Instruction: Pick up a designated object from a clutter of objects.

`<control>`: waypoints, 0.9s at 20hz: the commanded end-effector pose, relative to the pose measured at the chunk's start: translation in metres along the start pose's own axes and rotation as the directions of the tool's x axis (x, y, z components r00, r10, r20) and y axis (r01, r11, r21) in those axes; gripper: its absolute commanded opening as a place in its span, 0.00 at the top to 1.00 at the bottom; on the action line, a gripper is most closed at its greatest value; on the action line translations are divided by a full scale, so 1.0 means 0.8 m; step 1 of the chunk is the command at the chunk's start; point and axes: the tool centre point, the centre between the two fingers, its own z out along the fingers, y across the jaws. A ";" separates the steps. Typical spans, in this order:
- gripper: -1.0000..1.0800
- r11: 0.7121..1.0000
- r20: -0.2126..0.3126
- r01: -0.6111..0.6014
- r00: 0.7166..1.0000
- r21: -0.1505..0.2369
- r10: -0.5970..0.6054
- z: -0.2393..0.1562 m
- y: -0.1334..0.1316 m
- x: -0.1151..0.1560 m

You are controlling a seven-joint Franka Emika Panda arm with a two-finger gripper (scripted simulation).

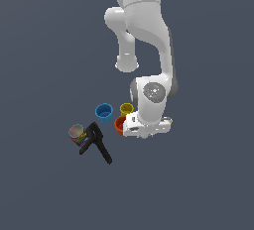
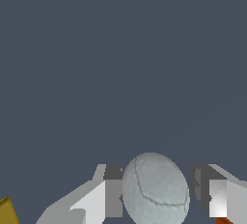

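The wrist view is showing the small white-grey ball [image 2: 155, 190] sitting between the two fingers [image 2: 99, 201] of the gripper [image 2: 159, 200]. The jaws are standing spread, one finger on each side of the ball, with a narrow gap showing on either side; whether a pad is already touching the ball is hard to tell, so it is probably not yet being pinched. The ball's surface is carrying faint crack-like lines. A corner of a yellow block [image 2: 6, 212] is peeking in at one edge of the wrist picture, and a sliver of orange is showing beside the other finger.

In the exterior view the white arm [image 1: 149, 30] is reaching down from the far side, and its hand is hanging low over the dark floor [image 1: 198, 184], hiding the ball and the fingers from this camera. Just beside the hand, on the exterior view's left, the orange cup [image 1: 119, 124] is standing partly covered by it. The yellow cup [image 1: 126, 109] is sitting just beyond the orange one, and the blue cup [image 1: 104, 112] is standing to the left of both, close by. Further left and nearer, the black clamp [image 1: 95, 143] is lying on the floor with its handles spread toward the near side, one to the near left and one to the near right, and the colourful-labelled can [image 1: 77, 134] is resting against its left side.
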 end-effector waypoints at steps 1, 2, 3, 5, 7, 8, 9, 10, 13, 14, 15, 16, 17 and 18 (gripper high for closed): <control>1.00 1.000 0.000 0.000 1.000 0.000 0.000 -0.009 0.001 -0.002; 1.00 1.000 0.000 0.000 1.000 0.000 0.000 -0.014 0.002 -0.003; 1.00 1.000 0.001 0.000 1.000 0.000 0.000 -0.019 0.003 -0.005; 1.00 1.000 0.001 0.000 1.000 0.000 0.000 -0.032 0.004 -0.008; 1.00 1.000 0.002 0.000 1.000 0.000 0.000 -0.047 0.007 -0.012; 1.00 1.000 0.003 0.000 1.000 0.000 0.000 -0.056 0.008 -0.015; 1.00 1.000 0.004 0.000 1.000 0.000 0.000 -0.065 0.009 -0.017; 1.00 1.000 0.004 0.000 1.000 0.000 0.000 -0.074 0.010 -0.020; 1.00 1.000 0.006 0.000 1.000 0.000 0.000 -0.107 0.015 -0.028; 1.00 1.000 0.007 0.000 1.000 0.000 0.000 -0.119 0.016 -0.031; 1.00 1.000 0.008 0.000 1.000 0.000 0.000 -0.131 0.018 -0.034; 1.00 1.000 0.009 0.000 1.000 0.000 0.000 -0.143 0.019 -0.038; 1.00 1.000 0.010 0.000 1.000 0.000 0.000 -0.156 0.021 -0.041; 1.00 1.000 0.011 0.000 1.000 0.000 0.000 -0.168 0.023 -0.044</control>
